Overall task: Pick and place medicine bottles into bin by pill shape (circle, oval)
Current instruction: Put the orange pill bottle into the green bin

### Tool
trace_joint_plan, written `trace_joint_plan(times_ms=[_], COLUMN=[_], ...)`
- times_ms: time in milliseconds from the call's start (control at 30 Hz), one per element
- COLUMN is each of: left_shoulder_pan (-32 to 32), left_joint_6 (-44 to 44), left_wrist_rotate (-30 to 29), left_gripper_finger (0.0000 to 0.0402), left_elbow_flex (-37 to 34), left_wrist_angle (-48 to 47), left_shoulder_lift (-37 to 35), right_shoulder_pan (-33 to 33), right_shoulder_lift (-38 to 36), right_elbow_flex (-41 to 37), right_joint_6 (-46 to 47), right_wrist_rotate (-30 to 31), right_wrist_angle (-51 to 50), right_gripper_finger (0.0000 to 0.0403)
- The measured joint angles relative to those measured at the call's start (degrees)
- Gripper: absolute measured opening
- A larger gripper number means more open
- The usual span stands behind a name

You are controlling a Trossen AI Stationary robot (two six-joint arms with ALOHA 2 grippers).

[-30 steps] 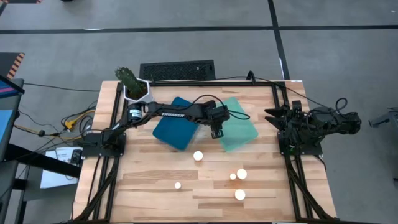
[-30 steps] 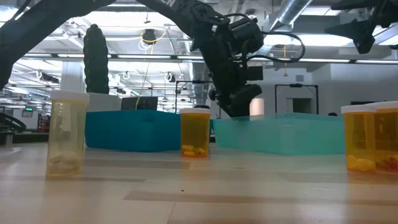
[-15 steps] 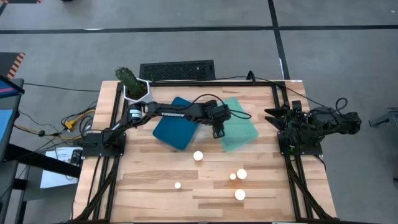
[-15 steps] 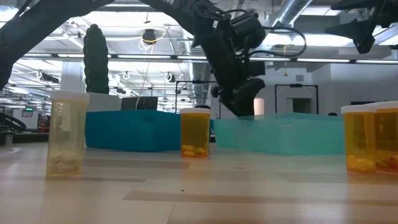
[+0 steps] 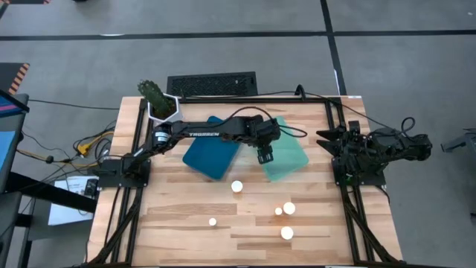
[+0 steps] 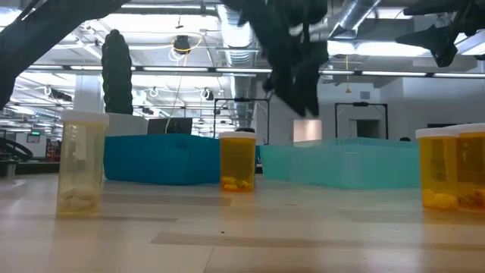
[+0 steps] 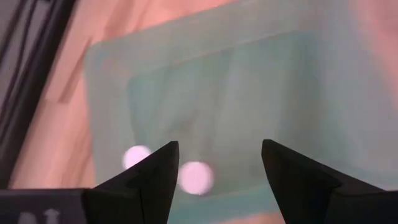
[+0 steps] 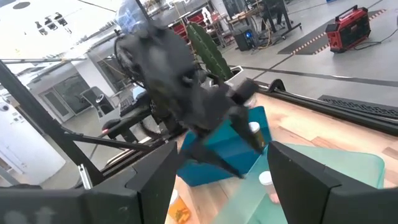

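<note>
My left gripper [image 5: 265,155] hangs open and empty above the mint green tray [image 5: 291,152], clear of it. In the left wrist view its fingers [image 7: 217,146] stand apart over the tray floor [image 7: 249,87], where two white-capped bottles [image 7: 196,177] stand upright near one wall. The dark blue tray [image 5: 208,152] lies beside the green one. Several white-capped amber bottles [image 5: 237,186] stand upright on the wooden table nearer its near edge. My right gripper [image 5: 327,140] waits open at the table's right edge.
A white pot with a cactus [image 5: 158,100] stands at the far left corner. In the low view a pale bottle [image 6: 82,163], an amber bottle [image 6: 238,161] and another amber bottle [image 6: 453,167] stand in front of the trays. Bare wood lies at the near left.
My left gripper has gone up and a little toward the table's right edge, farther over the green tray. The bottles and trays have stayed in place.
</note>
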Motion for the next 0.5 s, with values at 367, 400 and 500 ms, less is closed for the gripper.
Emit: trace_joint_plan(times_ms=[367,400,500], left_shoulder_pan=[-12.5,-13.7,-16.4], left_joint_6=[-2.0,-2.2,-4.1], left_wrist_rotate=[0.5,-0.2,-2.3], left_gripper_finger=[0.0224,0.0224,0.0224], left_elbow_flex=[11.0,10.8,6.5], left_wrist_angle=[-7.7,-7.1,0.5], left_shoulder_lift=[-0.1,0.0,-0.3], right_shoulder_pan=[0.0,0.0,0.0], right_shoulder_lift=[0.0,0.0,0.0], right_elbow_flex=[0.0,0.0,0.0], right_joint_6=[0.0,0.0,0.0], right_wrist_rotate=[0.0,0.0,0.0], right_wrist_angle=[0.0,0.0,-0.3], right_gripper_finger=[0.0260,0.0260,0.0260])
